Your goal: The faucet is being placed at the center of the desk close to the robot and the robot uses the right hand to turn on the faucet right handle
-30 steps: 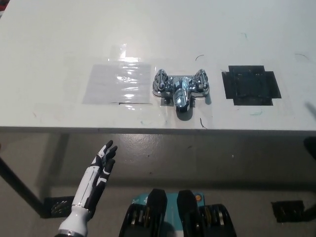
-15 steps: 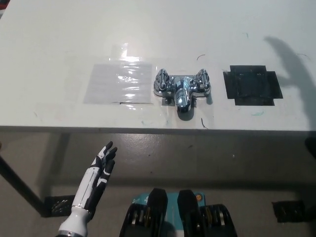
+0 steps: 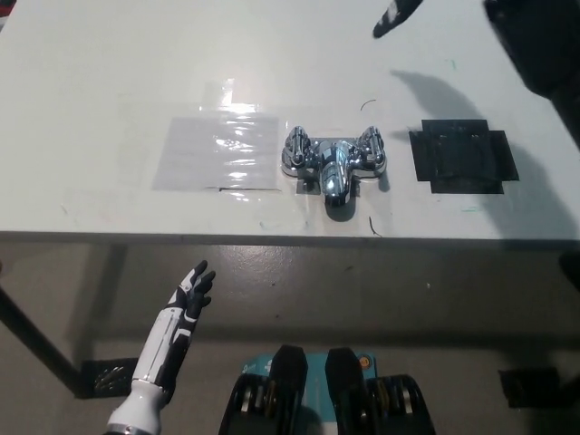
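The chrome faucet [image 3: 333, 160] stands near the table's front edge at the middle, spout toward me. Its right handle [image 3: 371, 146] and left handle [image 3: 296, 148] sit on either side of the spout. My black right arm [image 3: 536, 47] hangs high over the table's far right. Only a tip of the right hand [image 3: 396, 15] shows at the top edge, well above and behind the faucet and touching nothing. Its shadow falls on the table beyond the right handle. My white left hand [image 3: 188, 302] rests open at the lower left, below the table edge.
A patch of clear tape [image 3: 217, 152] lies left of the faucet. A square of black tape [image 3: 462, 157] lies to its right. The white table's front edge [image 3: 136, 236] runs across the middle of the picture, with a dark table leg [image 3: 32, 340] at the lower left.
My right arm has moved from the right edge to the top right over the table, and its shadow has slid left toward the faucet. The left hand and faucet stay put.
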